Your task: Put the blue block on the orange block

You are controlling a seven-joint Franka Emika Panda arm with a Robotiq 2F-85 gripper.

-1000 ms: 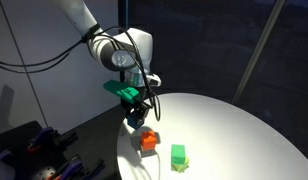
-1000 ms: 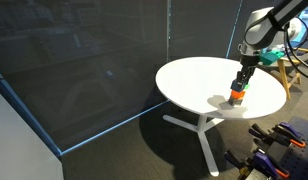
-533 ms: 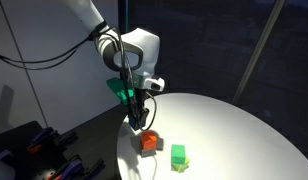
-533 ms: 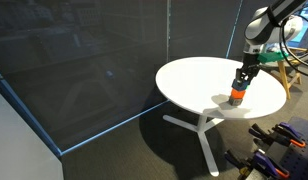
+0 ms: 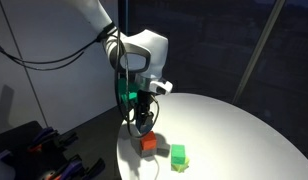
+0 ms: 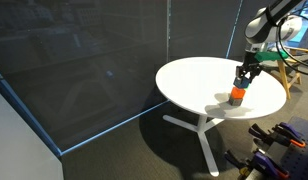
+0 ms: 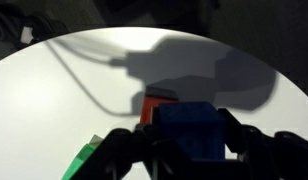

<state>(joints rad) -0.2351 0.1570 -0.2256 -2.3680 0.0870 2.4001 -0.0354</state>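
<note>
Closest in the wrist view, the hand (image 7: 194, 145) is clamped on the blue block (image 7: 194, 125) — dark fingers (image 7: 250, 150) press it from both sides. Just beyond it sits the orange block (image 7: 154, 107), partly covered by the blue one; whether the two touch I cannot tell. A green block (image 7: 84, 160) lies off to one side on top of a yellow block. In an exterior view the hand (image 5: 142, 123) hangs just over the orange block (image 5: 148, 142) — the green block (image 5: 178, 155) is near it.
</note>
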